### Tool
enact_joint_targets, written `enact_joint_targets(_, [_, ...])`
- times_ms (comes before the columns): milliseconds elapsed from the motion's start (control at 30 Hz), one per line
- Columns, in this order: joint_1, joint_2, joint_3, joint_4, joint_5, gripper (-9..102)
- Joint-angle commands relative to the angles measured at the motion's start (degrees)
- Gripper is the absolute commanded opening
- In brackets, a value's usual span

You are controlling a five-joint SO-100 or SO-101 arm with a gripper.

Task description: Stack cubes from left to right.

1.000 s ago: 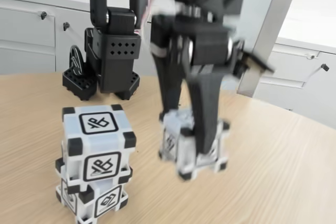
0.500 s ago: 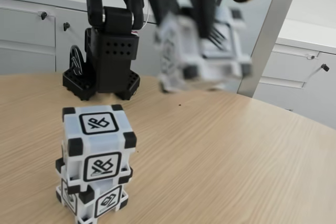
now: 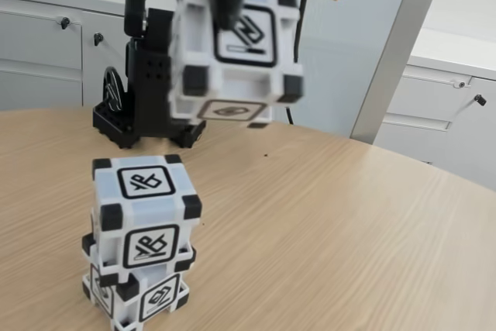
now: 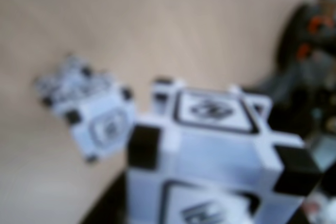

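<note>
In the fixed view, the black gripper (image 3: 226, 5) clamps a white plastic cube with black corner blocks (image 3: 236, 56) high above the wooden table (image 3: 349, 230), beyond a two-cube stack (image 3: 139, 242). The blurred wrist view shows the held cube (image 4: 210, 161) above the stack (image 4: 92, 114).

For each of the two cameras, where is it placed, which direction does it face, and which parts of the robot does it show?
Fixed view: sits low at the table's edge, facing the arm's base; the end effector holds a cube aloft.
Wrist view: rides on the arm, looking down past the held cube; dark arm parts show at right.
Shared: the held cube and the two-cube stack.
</note>
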Motion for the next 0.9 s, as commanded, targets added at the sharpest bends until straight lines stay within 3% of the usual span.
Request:
enact_joint_targets(0, [2.37,1.58,-3.16,2.72,-1.67,17])
enact_joint_targets(133, [3.25,1.58,-3.16,6.94,-3.16,17])
enact_joint_targets(533, [3.69,1.49,-3.08,7.21,-3.87,17])
enact_joint_targets(733, [11.95,0.44,-3.08,6.33,-3.87,16])
enact_joint_targets(867, [12.3,0.44,-3.08,6.33,-4.39,17])
